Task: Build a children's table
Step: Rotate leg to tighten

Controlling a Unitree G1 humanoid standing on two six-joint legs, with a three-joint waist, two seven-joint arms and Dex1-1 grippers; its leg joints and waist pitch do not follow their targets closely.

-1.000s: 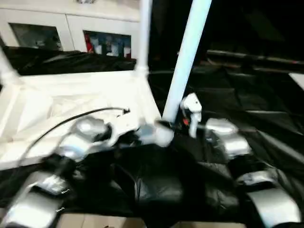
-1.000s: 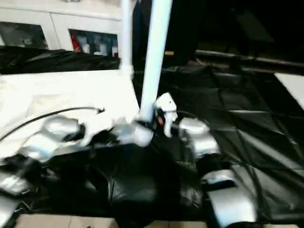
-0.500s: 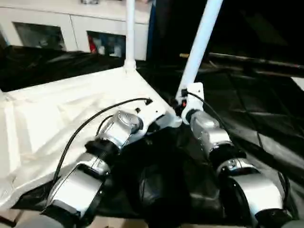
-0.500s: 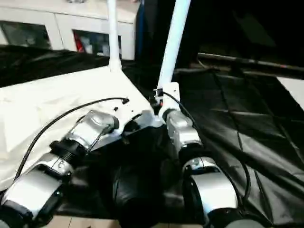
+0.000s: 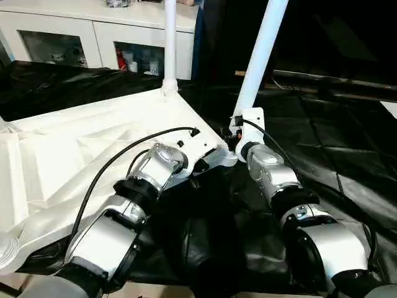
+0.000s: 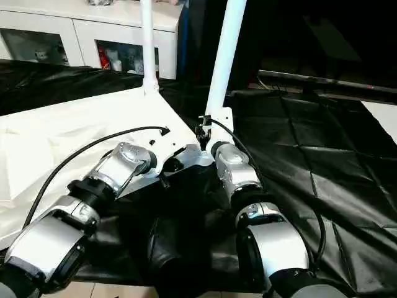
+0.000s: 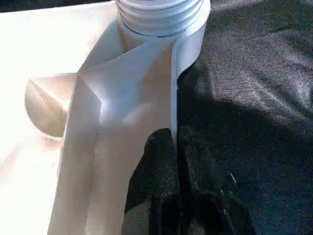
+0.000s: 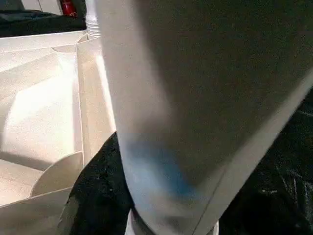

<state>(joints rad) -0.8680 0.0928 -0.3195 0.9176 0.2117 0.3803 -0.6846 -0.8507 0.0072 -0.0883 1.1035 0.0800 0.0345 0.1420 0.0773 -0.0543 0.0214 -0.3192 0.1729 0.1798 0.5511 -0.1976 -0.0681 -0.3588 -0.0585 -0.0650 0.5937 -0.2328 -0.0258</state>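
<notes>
At the tabletop's [image 5: 93, 149] near corner, the right end effector [image 5: 239, 133], now closer, grasps the tilted leg [image 5: 257, 59]; the clenched left end effector [image 7: 171, 161] braces the rim, socketing pending.

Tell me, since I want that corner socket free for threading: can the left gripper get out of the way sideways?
Not until it opens and backs off. The left gripper sits shut on the tabletop edge below the threaded socket, with bare black sheet beside it.
</notes>
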